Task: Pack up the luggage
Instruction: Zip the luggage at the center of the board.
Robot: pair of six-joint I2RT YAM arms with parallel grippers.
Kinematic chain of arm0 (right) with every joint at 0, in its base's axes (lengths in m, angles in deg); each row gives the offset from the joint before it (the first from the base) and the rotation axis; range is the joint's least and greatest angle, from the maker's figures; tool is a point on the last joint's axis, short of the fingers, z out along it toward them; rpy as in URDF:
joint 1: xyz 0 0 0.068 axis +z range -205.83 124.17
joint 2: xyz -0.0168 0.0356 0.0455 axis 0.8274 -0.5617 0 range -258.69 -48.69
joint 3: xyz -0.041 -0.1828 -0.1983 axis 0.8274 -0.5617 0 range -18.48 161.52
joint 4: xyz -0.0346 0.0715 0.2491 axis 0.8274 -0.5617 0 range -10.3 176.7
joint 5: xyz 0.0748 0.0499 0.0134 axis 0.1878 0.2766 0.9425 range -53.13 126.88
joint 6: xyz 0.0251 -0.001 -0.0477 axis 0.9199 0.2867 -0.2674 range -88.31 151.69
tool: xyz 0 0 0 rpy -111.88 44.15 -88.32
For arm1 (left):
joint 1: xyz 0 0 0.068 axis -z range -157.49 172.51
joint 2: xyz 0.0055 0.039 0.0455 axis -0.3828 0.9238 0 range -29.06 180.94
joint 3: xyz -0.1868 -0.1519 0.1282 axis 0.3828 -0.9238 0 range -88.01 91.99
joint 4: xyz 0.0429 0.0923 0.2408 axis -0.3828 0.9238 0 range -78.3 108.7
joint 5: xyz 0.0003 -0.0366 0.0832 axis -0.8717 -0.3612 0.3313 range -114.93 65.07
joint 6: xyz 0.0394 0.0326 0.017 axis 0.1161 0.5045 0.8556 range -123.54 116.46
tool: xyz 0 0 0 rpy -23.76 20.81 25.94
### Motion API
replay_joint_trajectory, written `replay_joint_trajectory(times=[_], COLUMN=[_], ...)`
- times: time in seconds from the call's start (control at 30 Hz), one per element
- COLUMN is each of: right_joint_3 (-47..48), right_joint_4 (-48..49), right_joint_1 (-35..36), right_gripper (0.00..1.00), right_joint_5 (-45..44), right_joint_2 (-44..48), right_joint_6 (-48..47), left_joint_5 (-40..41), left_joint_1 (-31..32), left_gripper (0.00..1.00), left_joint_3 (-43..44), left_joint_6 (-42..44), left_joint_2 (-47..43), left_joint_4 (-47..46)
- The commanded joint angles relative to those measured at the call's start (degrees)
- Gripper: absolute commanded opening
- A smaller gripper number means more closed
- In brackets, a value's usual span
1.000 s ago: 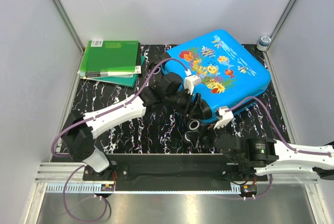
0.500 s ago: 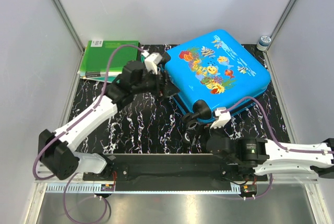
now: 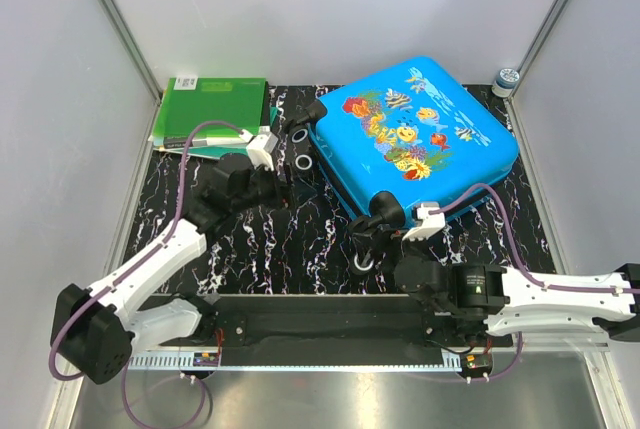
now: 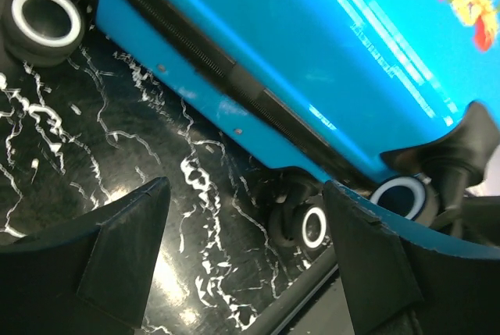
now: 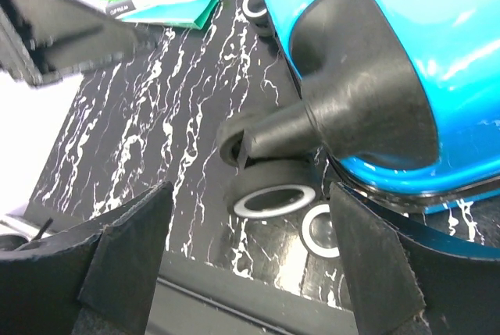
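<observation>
Since one second ago the left arm has drawn back from the near corner of the luggage (image 3: 420, 129) toward 9 o'clock. It is now in front of the green folders (image 3: 210, 114), which lie at 10 o'clock on the surface (image 3: 250, 239). The luggage itself has not moved. It lies flat and closed at 1 o'clock, printed side up, with its wheels toward the arms. In my judgement the packing is not really begun: the lid must be opened first, and the move of the left arm looks like searching for a new place to take the shell.

The left tool (image 4: 244, 257) is opened wide and holds nothing. Between its fingers (image 4: 129, 245) the marbled surface is seen, with a wheel near the right finger and the luggage's blue edge above. It points at the long side of the luggage, where the dark seam runs, but it is apart from it. One wheel (image 4: 47, 16) is at 10 o'clock in the left wrist view.

The right tool (image 5: 246, 249) has changed place only a little. It is also spread wide and empty. The near corner wheel (image 5: 275, 201) stands just before the opening, not touching either finger.
</observation>
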Motion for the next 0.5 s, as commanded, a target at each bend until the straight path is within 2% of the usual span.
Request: replay_joint_trajectory(times=[0.0,0.17,0.47], right_joint_3=[-0.23,-0.58,1.18], right_joint_4=[4.51,7.93,8.82], right_joint_1=[-1.89,-7.68,-11.47], right_gripper=[0.87,0.87,0.86], right_joint_5=[-2.58,3.39,7.26], right_joint_2=[-2.08,-5.33,-10.44], right_joint_6=[0.27,1.33,3.35], left_joint_5=[3.00,3.88,3.71], left_joint_1=[-0.22,-0.22,-0.04], left_gripper=[0.84,0.84,0.83], left_joint_3=[-2.77,-6.20,-12.88], left_joint_6=[0.58,0.58,-0.04], left_joint_2=[-3.70,-4.76,-6.60], left_joint_4=[-7.31,-7.31,-12.40])
